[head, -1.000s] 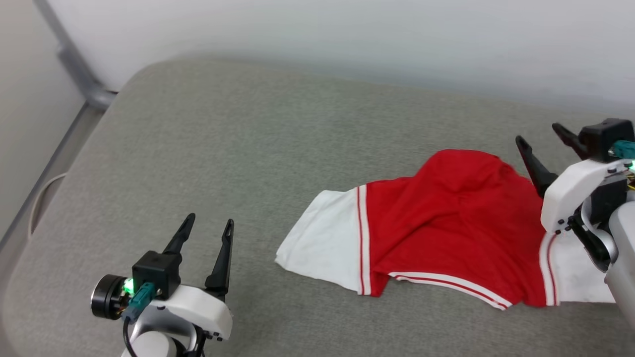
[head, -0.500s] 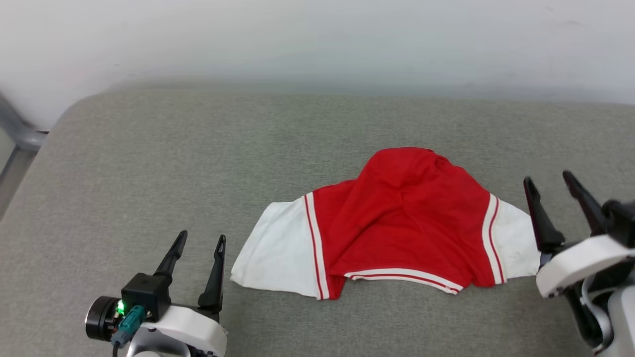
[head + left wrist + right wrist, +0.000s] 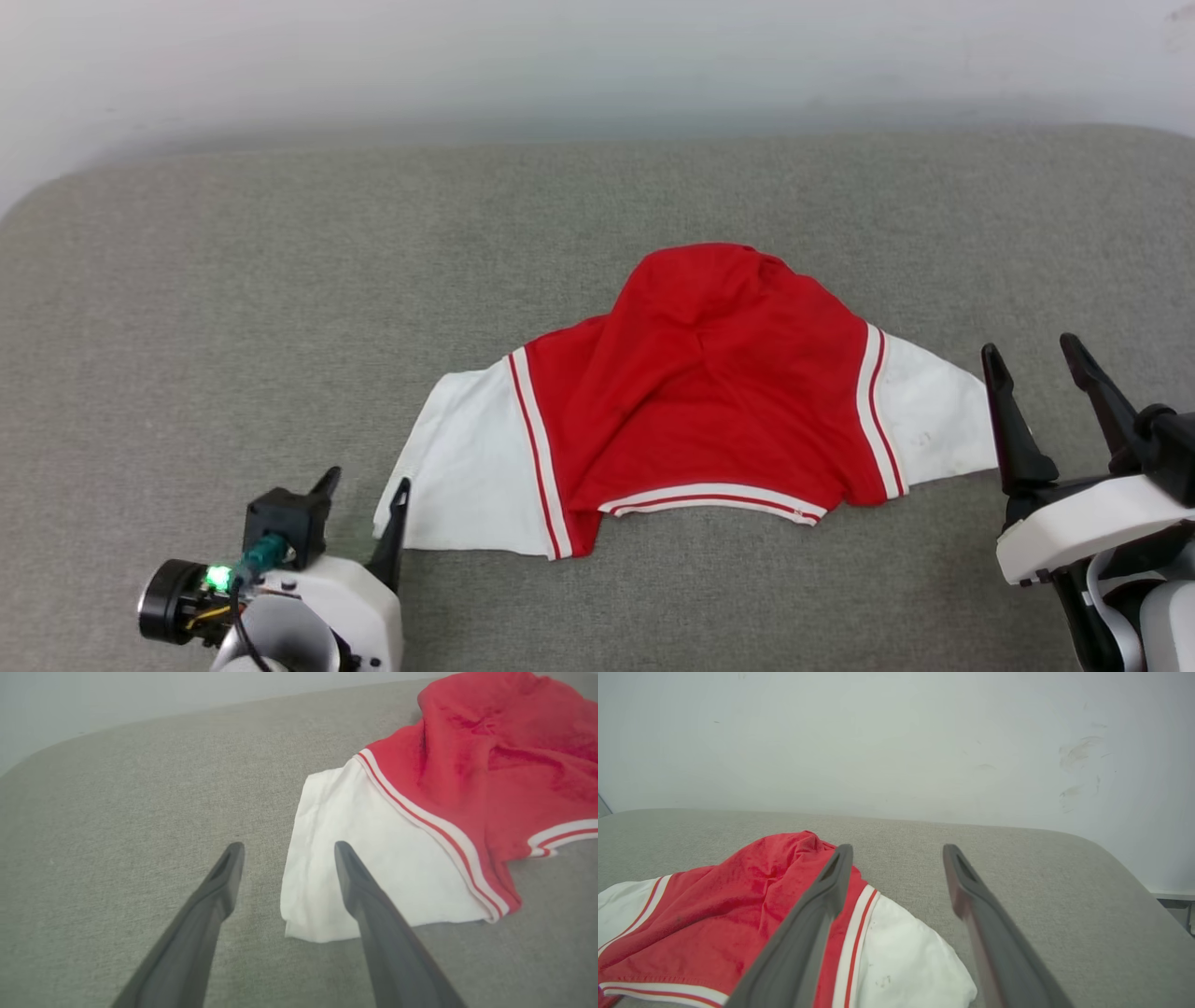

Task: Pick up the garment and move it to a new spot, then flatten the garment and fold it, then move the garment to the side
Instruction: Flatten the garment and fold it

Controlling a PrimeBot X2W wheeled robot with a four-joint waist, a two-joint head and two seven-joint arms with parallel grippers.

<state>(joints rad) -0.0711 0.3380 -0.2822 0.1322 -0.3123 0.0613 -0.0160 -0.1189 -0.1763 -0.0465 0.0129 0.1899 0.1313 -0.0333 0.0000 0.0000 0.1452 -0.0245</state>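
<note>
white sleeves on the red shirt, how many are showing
2. The left sleeve lies at the garment's left end, near the left gripper; the right sleeve lies at its right end, beside the right gripper. Neither is hidden.

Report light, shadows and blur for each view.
Head view: soft even light, hardly a shadow under the red T-shirt with white sleeves; the grey fabric cushion's far edge is hazy. Left wrist view: the left tool's dark fingers go soft near the lens, the shirt is sharper. Right wrist view: one finger of the right tool is smeared; no glare on the white wall.
</note>
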